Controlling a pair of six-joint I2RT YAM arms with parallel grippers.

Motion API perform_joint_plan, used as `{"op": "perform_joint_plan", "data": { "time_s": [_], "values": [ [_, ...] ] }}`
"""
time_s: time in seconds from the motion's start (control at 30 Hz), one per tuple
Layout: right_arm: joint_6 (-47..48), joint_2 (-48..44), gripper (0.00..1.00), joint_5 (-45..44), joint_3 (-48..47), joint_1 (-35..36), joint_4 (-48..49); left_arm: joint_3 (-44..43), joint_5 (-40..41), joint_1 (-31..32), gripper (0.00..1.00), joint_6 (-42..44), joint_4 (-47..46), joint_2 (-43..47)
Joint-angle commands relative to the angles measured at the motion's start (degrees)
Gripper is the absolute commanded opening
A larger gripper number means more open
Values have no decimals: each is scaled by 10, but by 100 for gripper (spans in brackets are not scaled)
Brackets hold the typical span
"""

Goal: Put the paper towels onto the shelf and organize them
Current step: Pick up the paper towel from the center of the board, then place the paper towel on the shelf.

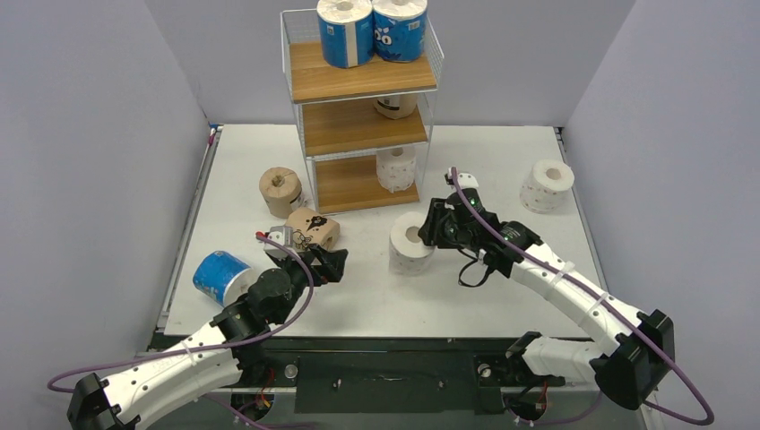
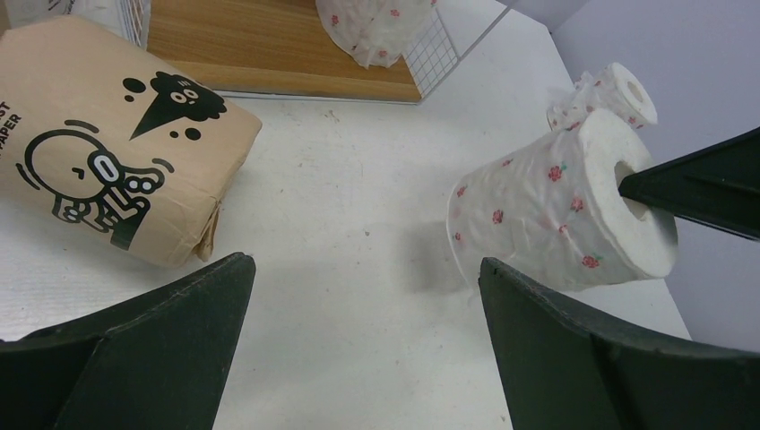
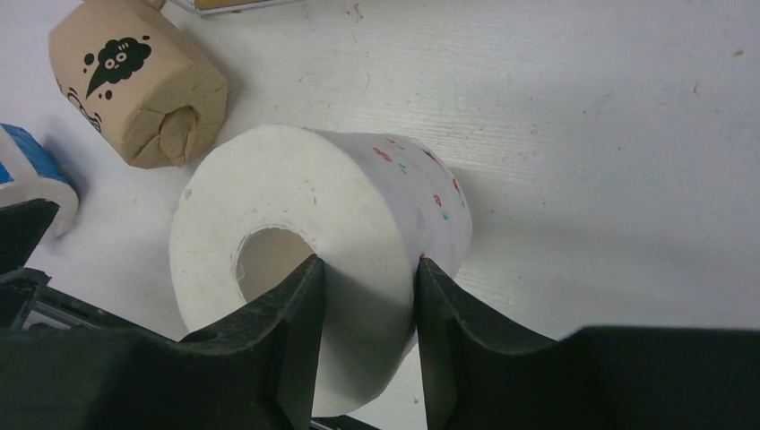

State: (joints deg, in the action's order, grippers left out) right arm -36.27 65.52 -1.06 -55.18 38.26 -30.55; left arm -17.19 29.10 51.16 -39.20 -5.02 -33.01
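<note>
Nine paper towels show from above: three blue, three tan, three white.

Four stand on the shelf (image 1: 358, 82). Two of them, the left blue roll (image 1: 344, 34) and the right blue roll (image 1: 400, 29), touch side by side on the top board. One, the shelved tan roll (image 1: 395, 106), is at the right end of the middle board. One, the shelved white roll (image 1: 397, 167), is at the right end of the bottom board.

Five are on the table (image 1: 502, 161). The third blue roll (image 1: 220, 278) lies on its side near the left edge. The upright tan roll (image 1: 280, 190) stands just left of the shelf. The lying tan roll (image 1: 314, 229), printed with a black cartoon, is just in front of it. The far white roll (image 1: 547, 184) stands core up near the right edge. The gripped white roll (image 1: 410, 244), dotted with small red flowers, is in front of the shelf.

One tool grasps: the right gripper (image 3: 367, 269) is clenched on that roll's wall, one finger down inside the hollow core and the other against the outer side. Whether the roll's base is on the table or just off it cannot be told.

One tool is released: the left gripper (image 2: 363, 267) is spread wide with nothing between its fingers, near the lying tan roll.
</note>
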Motion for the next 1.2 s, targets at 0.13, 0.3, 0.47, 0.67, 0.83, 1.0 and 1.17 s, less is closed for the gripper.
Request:
{"op": "perform_joint_plan", "data": {
  "time_s": [0.13,0.3,0.47,0.67,0.83,1.0,1.17],
  "values": [
    [-10,53,27,-33,-80,-10,38,-16,36,-4,97,3,-12,24],
    [-44,98,27,-48,-112,-12,62,-12,52,-3,97,-6,6,42],
    [-79,147,27,-65,-146,-13,91,-15,64,-4,97,-10,40,64],
    [-130,209,27,-78,-173,-14,132,-15,78,-4,97,-25,95,102],
    [-159,262,26,-96,-203,-14,161,-15,91,-4,97,-32,125,131],
    [-179,315,26,-100,-249,-19,171,-12,96,-4,97,-36,145,150],
    [-191,351,26,-103,-279,-23,178,-11,98,-4,97,-40,152,158]
  ]
}}
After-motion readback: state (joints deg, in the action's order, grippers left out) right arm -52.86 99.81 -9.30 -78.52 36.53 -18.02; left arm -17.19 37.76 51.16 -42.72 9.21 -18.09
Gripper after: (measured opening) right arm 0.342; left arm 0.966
